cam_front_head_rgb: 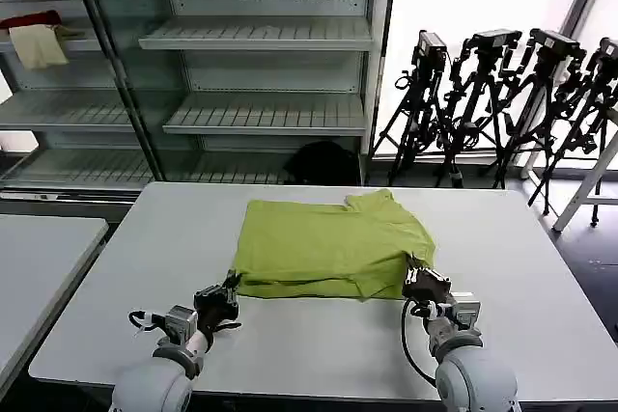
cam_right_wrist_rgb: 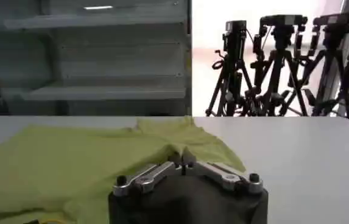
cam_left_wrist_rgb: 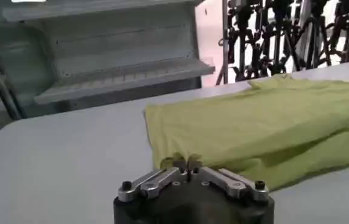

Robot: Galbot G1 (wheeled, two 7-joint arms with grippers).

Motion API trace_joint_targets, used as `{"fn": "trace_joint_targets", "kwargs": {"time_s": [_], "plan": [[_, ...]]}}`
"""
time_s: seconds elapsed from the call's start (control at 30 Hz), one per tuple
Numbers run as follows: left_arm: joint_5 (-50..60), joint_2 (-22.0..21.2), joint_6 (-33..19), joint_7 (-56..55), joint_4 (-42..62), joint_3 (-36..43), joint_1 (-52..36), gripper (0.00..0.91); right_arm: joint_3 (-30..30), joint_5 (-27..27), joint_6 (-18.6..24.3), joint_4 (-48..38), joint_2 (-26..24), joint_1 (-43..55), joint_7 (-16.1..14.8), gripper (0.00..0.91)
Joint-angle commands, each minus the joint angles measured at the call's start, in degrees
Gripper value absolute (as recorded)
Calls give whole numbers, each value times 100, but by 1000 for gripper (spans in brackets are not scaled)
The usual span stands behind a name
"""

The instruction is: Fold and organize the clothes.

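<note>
Left gripper (cam_front_head_rgb: 230, 288), at the near left corner of the folded T-shirt (cam_front_head_rgb: 328, 243): fingers drawn together, pinching the shirt's near edge; the left wrist view shows the fingertips (cam_left_wrist_rgb: 186, 163) meeting on the green cloth (cam_left_wrist_rgb: 265, 125). Right gripper (cam_front_head_rgb: 417, 277), at the near right corner of the same garment: fingers likewise closed on the fabric, as the right wrist view confirms, where the tips (cam_right_wrist_rgb: 182, 159) meet on the cloth (cam_right_wrist_rgb: 77, 161). Both arms reach forward from the near edge of the white table (cam_front_head_rgb: 319, 340).

The lime-green T-shirt lies doubled over at mid-table, its folded layers stacked along the near edge and a sleeve jutting at the far right corner. A second table (cam_front_head_rgb: 39, 258) stands apart to the left. Beyond the table: grey shelving (cam_front_head_rgb: 261, 36), with a cream cloth (cam_front_head_rgb: 39, 45) and a red cloth (cam_front_head_rgb: 29, 20) on an upper left shelf. Farthest right, a row of black tripods (cam_front_head_rgb: 502, 94) stands against the bright wall.
</note>
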Motion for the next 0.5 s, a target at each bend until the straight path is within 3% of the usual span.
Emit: {"fn": "trace_joint_targets", "kwargs": {"time_s": [0.03, 0.27, 0.5], "plan": [[360, -14, 30, -22, 250, 155, -301, 907, 12, -128, 2, -254, 23, 172, -107, 907], [487, -120, 20, -4, 126, 97, -317, 907, 2, -490, 440, -687, 123, 436, 58, 907], [476, -96, 20, -39, -26, -42, -297, 907, 89, -555, 387, -745, 68, 468, 58, 907]]}}
